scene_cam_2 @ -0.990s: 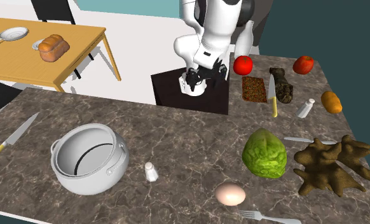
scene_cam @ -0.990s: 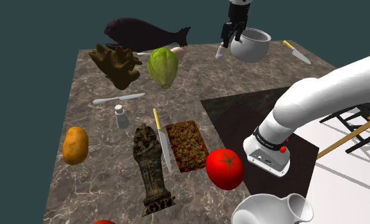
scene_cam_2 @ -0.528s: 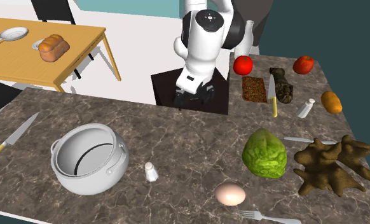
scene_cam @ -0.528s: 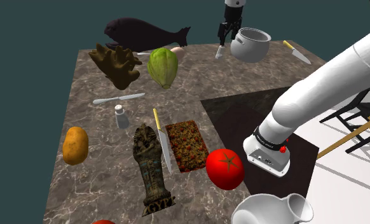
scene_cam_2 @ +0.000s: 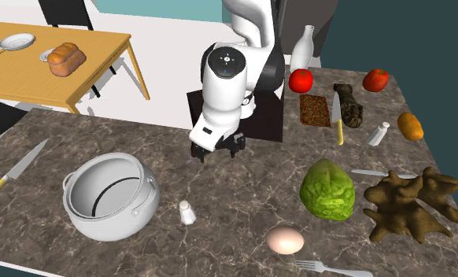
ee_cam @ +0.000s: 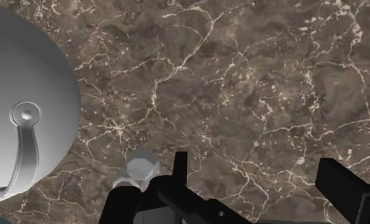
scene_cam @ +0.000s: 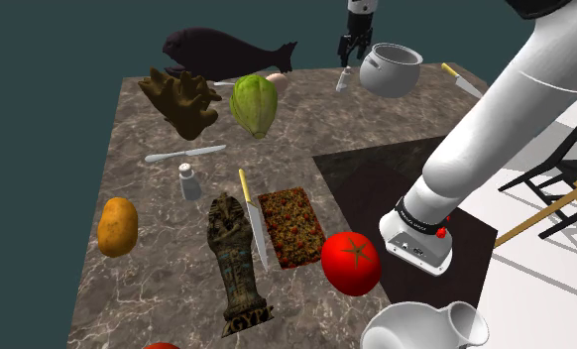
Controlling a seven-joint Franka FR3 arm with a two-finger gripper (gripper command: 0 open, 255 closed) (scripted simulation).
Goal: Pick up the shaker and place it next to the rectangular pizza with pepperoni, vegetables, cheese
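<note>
- second shaker: small, grey-white, upright, toward the bench's left edge in the shoulder view. Stands between a potato and a yellow-handled knife.
- rectangular pizza: lies flat in the near half of the bench, just right of the knife blade. A tomato sits close to its near right corner.
- shaker: white, upright, by the bench's far edge, just beside the pot and well apart from the rectangular pizza.
- gripper: hangs over the shaker, pointing down. In the wrist view its fingers stand wide apart with only bare marble between them. The shaker sits outside the gap, beside one finger, not held.
- pot: grey, lidless, at the far edge, right of the shaker.
</note>
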